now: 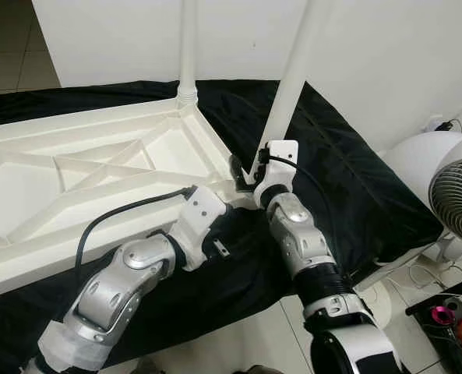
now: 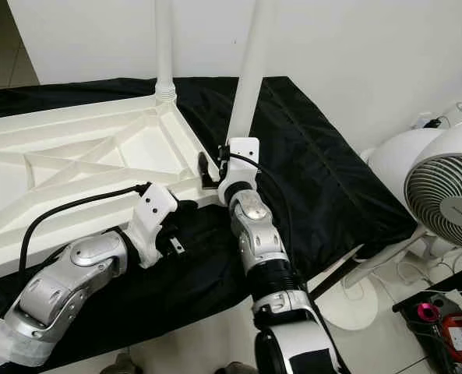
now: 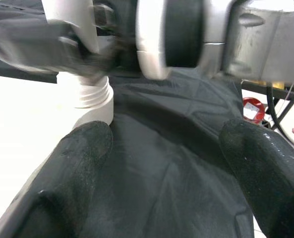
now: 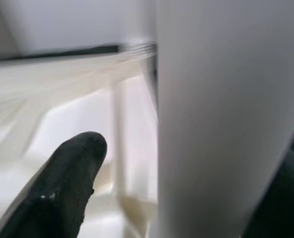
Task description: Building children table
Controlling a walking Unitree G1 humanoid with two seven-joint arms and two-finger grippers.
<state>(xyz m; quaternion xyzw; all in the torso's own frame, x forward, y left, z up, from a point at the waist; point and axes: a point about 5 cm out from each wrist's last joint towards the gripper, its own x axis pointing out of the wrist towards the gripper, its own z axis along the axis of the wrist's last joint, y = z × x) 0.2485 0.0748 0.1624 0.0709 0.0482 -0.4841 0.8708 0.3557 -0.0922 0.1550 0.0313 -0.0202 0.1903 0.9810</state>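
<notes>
I have the white table top lying upside down on a black cloth, its ribbed underside facing up, and it stretches away to the left of both grippers. One white leg already stands upright in the far corner socket, well beyond the fingers. My left gripper sits low at the near corner of the table top, above the cloth just in front of its edge; through the left wrist camera I see its two black fingers spread wide with only black cloth between them, pinching nothing. Just ahead of those fingertips is the threaded white base of the second leg where it meets the corner, with the silver right arm crossing above it. Moving right, my right gripper is at that same near corner, up against the bottom of the second leg, which rises tilted away toward the wall. In the right wrist camera the leg stands between the two black fingers: one fingertip is on the table-top side with a gap showing between it and the leg, the other is a dark edge on the opposite side. Whether the fingers actually press the leg I cannot tell. Off to the right of both grippers a white fan stands on the tiled floor.
</notes>
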